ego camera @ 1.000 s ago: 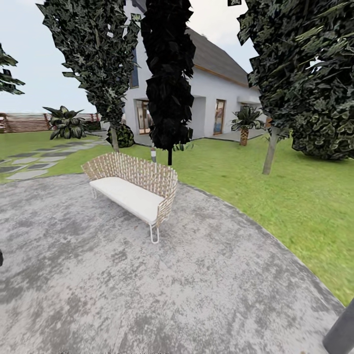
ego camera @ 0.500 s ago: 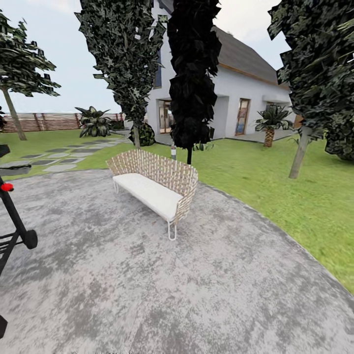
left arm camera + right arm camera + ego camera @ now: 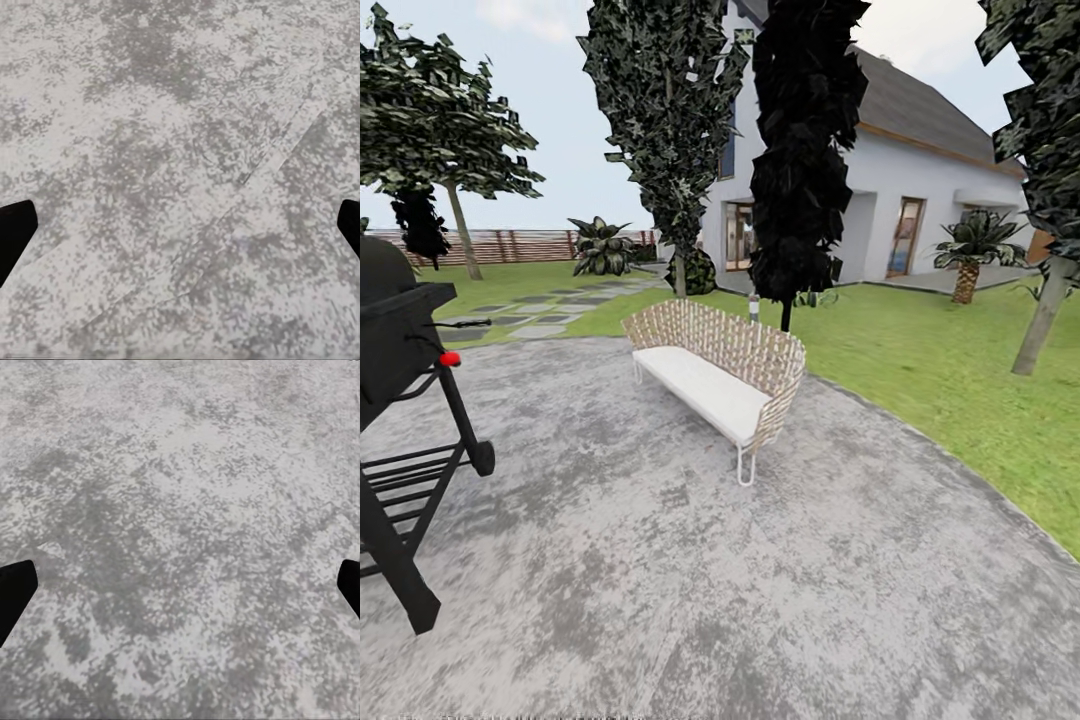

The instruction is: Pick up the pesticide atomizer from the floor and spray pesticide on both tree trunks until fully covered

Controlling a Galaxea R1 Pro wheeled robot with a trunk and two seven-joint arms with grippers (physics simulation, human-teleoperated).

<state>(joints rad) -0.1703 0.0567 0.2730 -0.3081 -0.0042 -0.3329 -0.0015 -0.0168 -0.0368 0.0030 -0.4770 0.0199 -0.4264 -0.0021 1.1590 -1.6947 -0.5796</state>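
I face the garden: a green lawn [image 3: 920, 360], a brown slat fence [image 3: 530, 245], stepping stones [image 3: 530, 325] and a white house [image 3: 920, 200]. The pesticide atomizer is out of view. The two thick-trunked, light-leaved trees are out of view as well; the trees ahead have dark leaves and thin trunks. In the left wrist view my left gripper [image 3: 180, 225] is open over mottled grey paving, its dark fingertips [image 3: 15, 232] far apart at the picture's sides. My right gripper [image 3: 180, 589] is open over the same paving, nothing between its fingers.
A woven bench [image 3: 720, 375] with a white seat stands on the round grey paving [image 3: 660, 560]. A black wheeled grill [image 3: 405, 400] is close on the left. Dark trees [image 3: 805, 160] rise behind the bench, with a small bollard lamp [image 3: 754, 308] and a palm [image 3: 970, 255] further off.
The whole picture has slid to the right, so the camera has turned left. The black grill has come into view at the left; the bench itself has not moved.
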